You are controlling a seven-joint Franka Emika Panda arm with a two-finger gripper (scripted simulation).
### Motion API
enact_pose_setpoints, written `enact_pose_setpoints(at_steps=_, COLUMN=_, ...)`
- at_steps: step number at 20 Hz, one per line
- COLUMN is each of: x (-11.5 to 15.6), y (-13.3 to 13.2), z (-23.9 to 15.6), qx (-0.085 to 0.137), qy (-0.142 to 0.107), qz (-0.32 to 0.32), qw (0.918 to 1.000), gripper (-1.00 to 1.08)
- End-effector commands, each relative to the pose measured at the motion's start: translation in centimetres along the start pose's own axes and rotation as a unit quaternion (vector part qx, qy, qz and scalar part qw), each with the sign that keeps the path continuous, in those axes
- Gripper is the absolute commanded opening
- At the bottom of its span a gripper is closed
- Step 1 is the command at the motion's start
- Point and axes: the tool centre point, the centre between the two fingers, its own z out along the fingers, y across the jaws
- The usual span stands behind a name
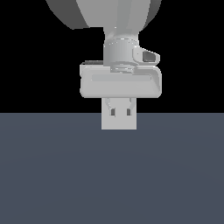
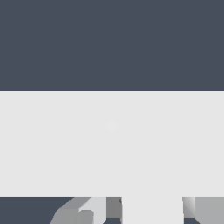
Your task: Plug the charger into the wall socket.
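Note:
My gripper hangs fingers-down in the middle of the exterior view. Directly behind its fingers stands the wall socket, a light-grey upright square plate resting on the floor. In the wrist view an off-white block, the charger, fills the gap between the two fingers, and the gripper is shut on it. Its prongs are hidden. A broad pale band, the wall socket, crosses the whole wrist view very close to the camera. In the exterior view I cannot tell the charger apart from the plate behind it.
A dark blue-grey floor fills the lower half of the exterior view, with black background above it. The bulky arm links tower over the hand.

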Motion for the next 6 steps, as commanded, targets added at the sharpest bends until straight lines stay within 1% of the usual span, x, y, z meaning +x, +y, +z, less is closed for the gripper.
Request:
enact_pose_setpoints(at_steps=1, x=0.42, y=0.01, z=0.04, qx=0.000, qy=0.000, qz=0.000, qw=1.0000, gripper=-1.00)
enact_pose_setpoints(at_steps=6, x=0.49, y=0.02, z=0.04, qx=0.000, qy=0.000, qz=0.000, qw=1.0000, gripper=-1.00)
